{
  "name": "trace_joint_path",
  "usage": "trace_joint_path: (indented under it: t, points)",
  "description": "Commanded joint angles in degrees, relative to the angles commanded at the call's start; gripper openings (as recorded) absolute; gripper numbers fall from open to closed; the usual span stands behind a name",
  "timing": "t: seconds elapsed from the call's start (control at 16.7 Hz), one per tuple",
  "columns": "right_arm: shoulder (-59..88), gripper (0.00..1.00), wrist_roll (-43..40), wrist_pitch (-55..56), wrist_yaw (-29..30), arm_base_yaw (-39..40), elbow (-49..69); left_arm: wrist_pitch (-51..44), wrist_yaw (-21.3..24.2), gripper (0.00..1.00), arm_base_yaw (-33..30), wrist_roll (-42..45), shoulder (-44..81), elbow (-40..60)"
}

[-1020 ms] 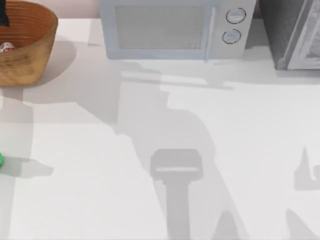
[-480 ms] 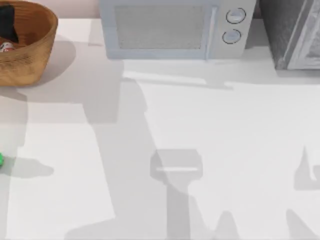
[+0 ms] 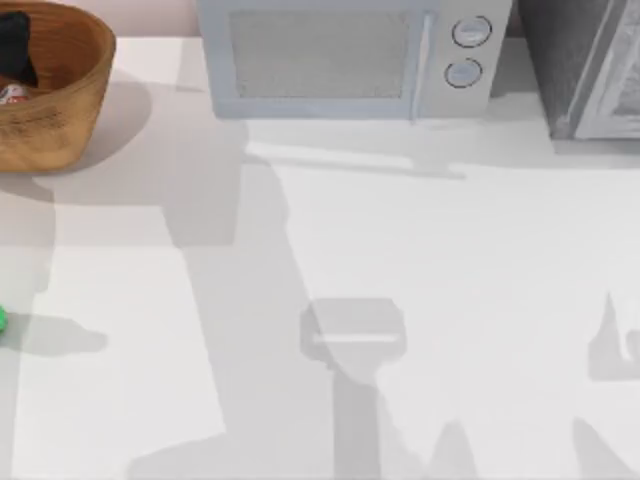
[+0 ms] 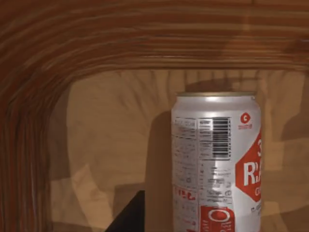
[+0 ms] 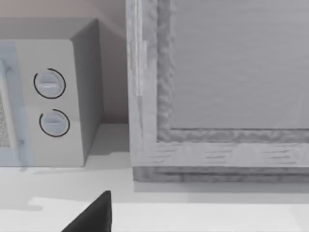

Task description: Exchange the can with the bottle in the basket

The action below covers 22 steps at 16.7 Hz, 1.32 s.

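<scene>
The basket (image 3: 70,100) stands at the table's back left corner. The can (image 3: 11,95) is upright inside it, white with red print and a dull gold top. My left gripper (image 3: 14,45) hangs as a dark shape inside the basket, just behind the can. In the left wrist view the can (image 4: 217,164) is close ahead on the basket's floor, with the woven wall (image 4: 120,43) curving around it. A sliver of the green bottle (image 3: 2,320) shows at the table's left edge, in front of the basket. My right gripper (image 5: 94,217) is parked near the back right.
A grey microwave (image 3: 350,60) stands along the back edge, and a grey cabinet (image 3: 590,70) sits at the back right. In the right wrist view the microwave's two dials (image 5: 50,104) and the cabinet front (image 5: 222,96) are close ahead. Arm shadows fall across the white table.
My left gripper has sunk a little deeper into the basket, closer to the can. Its arm's shadow has slid left across the table. Can and bottle have not moved.
</scene>
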Motion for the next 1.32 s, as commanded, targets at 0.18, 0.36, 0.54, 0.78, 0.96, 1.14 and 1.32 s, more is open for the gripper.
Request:
trace_joint_path:
  t: [0.18,0.36,0.54,0.78,0.96,1.14,1.32]
  points:
    - [0.0,1.0,0.0,0.0,0.0,0.0,0.0,2.35,-0.18,1.0,-0.27,-0.59,1.62,-1.25]
    - [0.0,1.0,0.0,0.0,0.0,0.0,0.0,5.71,-0.28,1.0,-0.82,-1.11,3.43,-2.6]
    - [0.0,1.0,0.0,0.0,0.0,0.0,0.0,8.18,-0.36,1.0,-1.22,-1.5,4.78,-3.6]
    - [0.0,1.0,0.0,0.0,0.0,0.0,0.0,8.59,-0.37,1.0,-1.28,-1.57,5.01,-3.76]
    - [0.0,1.0,0.0,0.0,0.0,0.0,0.0,8.59,-0.37,0.85,-1.28,-1.57,5.01,-3.76]
    - [0.0,1.0,0.0,0.0,0.0,0.0,0.0,8.59,-0.37,0.62,-1.28,-1.57,5.01,-3.76]
    - [0.0,1.0,0.0,0.0,0.0,0.0,0.0,8.59,-0.37,0.4,-1.28,-1.57,5.01,-3.76]
